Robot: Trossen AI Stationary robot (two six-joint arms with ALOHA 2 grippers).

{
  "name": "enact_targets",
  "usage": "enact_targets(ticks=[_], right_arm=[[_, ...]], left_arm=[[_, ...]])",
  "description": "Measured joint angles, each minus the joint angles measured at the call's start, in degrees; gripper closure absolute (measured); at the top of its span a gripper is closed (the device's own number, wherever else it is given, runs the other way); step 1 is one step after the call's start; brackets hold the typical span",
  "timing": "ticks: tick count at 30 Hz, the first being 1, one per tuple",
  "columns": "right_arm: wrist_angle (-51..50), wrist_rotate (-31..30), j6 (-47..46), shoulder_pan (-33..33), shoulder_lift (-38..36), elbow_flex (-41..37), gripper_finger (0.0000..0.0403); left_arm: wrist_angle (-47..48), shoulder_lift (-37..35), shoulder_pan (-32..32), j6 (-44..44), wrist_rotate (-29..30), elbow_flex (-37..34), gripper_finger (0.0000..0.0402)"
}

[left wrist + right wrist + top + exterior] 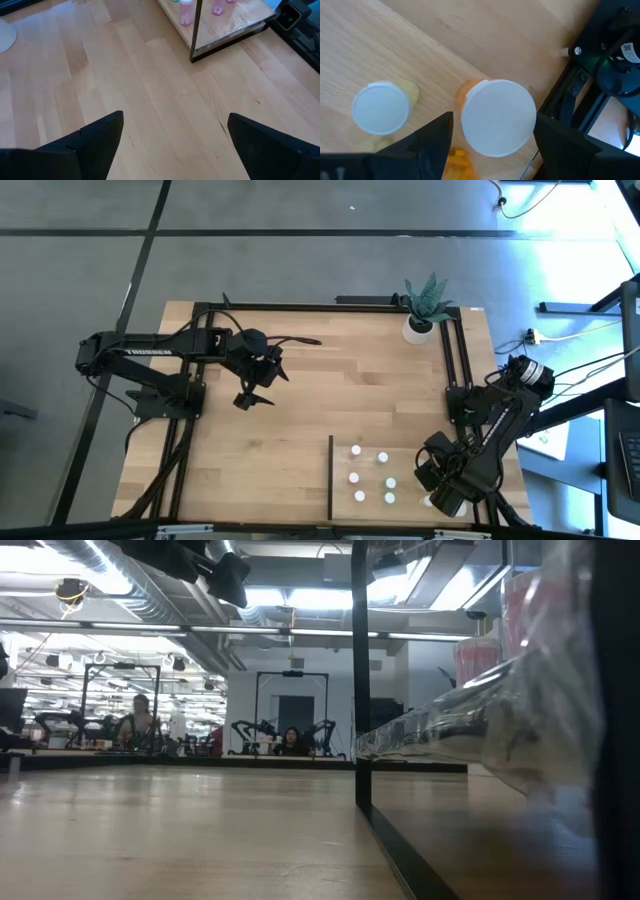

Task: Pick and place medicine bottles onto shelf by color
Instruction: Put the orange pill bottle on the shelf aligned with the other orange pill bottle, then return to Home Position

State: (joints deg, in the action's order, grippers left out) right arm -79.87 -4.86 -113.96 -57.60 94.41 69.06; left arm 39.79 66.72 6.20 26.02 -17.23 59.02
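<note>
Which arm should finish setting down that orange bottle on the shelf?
Right. The right gripper already straddles the white-capped orange bottle on the shelf, fingers apart beside its cap. The left gripper hangs open over bare tabletop, far off.

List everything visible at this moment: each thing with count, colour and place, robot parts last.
medicine bottles: eight white caps visible from above, on the shelf in the table's near right corner; pink bodies show in the left wrist view, orange and yellowish in the right wrist view
orange bottle: one, white cap, standing between the right gripper's fingers
shelf: one, light wood with a dark upright edge on its left side
plant pot: one, white, with a green plant, far right of the table
table: one, light wood planks
people: two, seated far off in the room behind, low view
left gripper: open, empty, above the table's left middle
right gripper: over the shelf's right end, fingers open around the orange bottle's cap
</note>
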Motion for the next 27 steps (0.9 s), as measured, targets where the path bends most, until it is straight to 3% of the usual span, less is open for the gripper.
enact_targets(ticks=[8, 15, 17, 21, 27], right_arm=[[-1.35, 0.48, 0.18, 0.00, -2.23, 1.69, 0.0131], [-9.96, -2.20, 0.49, -0.02, -3.08, 9.46, 0.0131], [-10.31, -6.33, 1.93, -0.02, -3.20, 12.04, 0.0131], [-10.13, -21.63, 9.00, -0.04, -3.71, 17.46, 0.0131], [-10.04, -41.97, 27.58, 0.00, -5.20, 23.06, 0.0131]], left_arm=[[0.00, 0.00, 0.02, -0.09, 0.00, 0.00, 0.0049], [0.01, -0.19, 0.03, -2.18, 0.04, -0.02, 0.0049], [-0.06, -0.90, 0.07, -4.02, 0.09, -0.02, 0.0049], [0.14, -4.78, 0.07, -6.99, 0.56, -0.02, 0.0049], [1.62, -14.31, -1.50, -12.69, 5.44, -0.02, 0.0049]])
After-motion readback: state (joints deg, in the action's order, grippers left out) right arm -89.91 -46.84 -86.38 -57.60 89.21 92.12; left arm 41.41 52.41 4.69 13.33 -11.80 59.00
